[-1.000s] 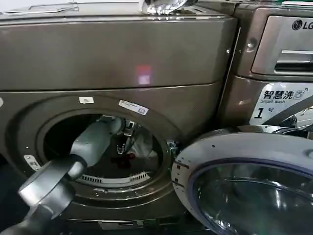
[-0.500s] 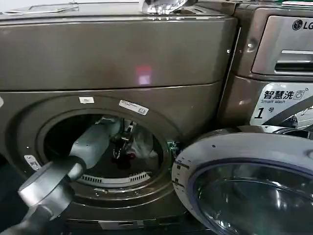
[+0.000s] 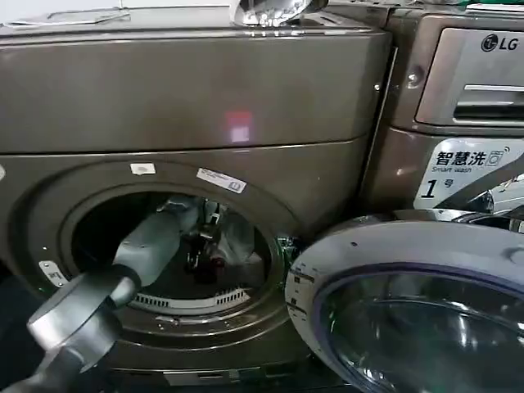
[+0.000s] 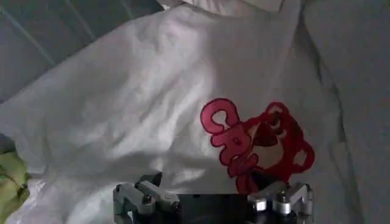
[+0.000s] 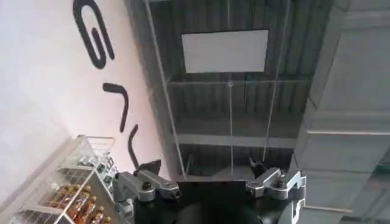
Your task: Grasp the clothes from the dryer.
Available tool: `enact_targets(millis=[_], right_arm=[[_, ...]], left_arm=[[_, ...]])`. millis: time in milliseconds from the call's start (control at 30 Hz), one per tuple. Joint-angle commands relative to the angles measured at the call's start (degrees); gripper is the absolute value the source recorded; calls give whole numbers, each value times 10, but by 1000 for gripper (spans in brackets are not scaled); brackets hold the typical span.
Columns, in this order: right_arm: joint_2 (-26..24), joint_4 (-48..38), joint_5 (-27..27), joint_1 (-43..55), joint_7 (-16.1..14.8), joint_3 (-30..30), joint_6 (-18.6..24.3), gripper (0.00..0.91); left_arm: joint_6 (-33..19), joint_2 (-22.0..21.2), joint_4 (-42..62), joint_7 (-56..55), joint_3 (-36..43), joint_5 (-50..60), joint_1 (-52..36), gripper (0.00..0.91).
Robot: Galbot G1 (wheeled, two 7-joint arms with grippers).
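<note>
Reaching into the drum is the step in hand: the left arm goes through the round port of the dryer (image 3: 176,98), and its left tool (image 3: 201,246) hangs close over the clothes (image 4: 183,103) at the back of the drum. In the left wrist view the two fingers (image 4: 137,196) stand well apart, wide open, with nothing between them, and the cloth lies just beyond their tips. To do this well, I would judge, the tool should press down into a raised fold, not flat cloth, and close only once fabric bunches between the fingers. The arm should then draw straight back through the port, keeping off the rim and the open door (image 3: 409,303) beside it.

The clothes are soft and rumpled: a white piece with a red printed design (image 4: 256,143) lies uppermost, pale-grey folds sit beside it, and a small green bit (image 4: 11,179) shows at the edge. Such cloth will sag and drag its neighbours along.

The right tool (image 5: 210,185) is parked away from the dryer, pointing up at the ceiling, its fingers spread and empty.
</note>
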Motion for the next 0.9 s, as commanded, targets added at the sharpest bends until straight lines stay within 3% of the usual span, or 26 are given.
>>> enact_targets(millis=[33, 133, 200, 267, 367, 900], right_arm=[[3, 3, 0, 1, -1, -2, 0, 907], [4, 3, -1, 2, -1, -3, 0, 907], [4, 3, -1, 2, -1, -3, 0, 907], [3, 3, -1, 2, -1, -4, 0, 907], [3, 4, -2, 3, -1, -5, 0, 907], [3, 3, -1, 2, -1, -4, 2, 907]], left_arm=[[2, 6, -1, -2, -5, 6, 11, 907], [4, 7, -1, -7, -7, 4, 13, 899], [6, 6, -1, -10, -9, -1, 13, 341], [5, 6, -1, -14, -9, -8, 12, 57], [4, 6, -1, -16, -10, -14, 11, 0], [0, 7, -1, -19, -11, -24, 9, 0]])
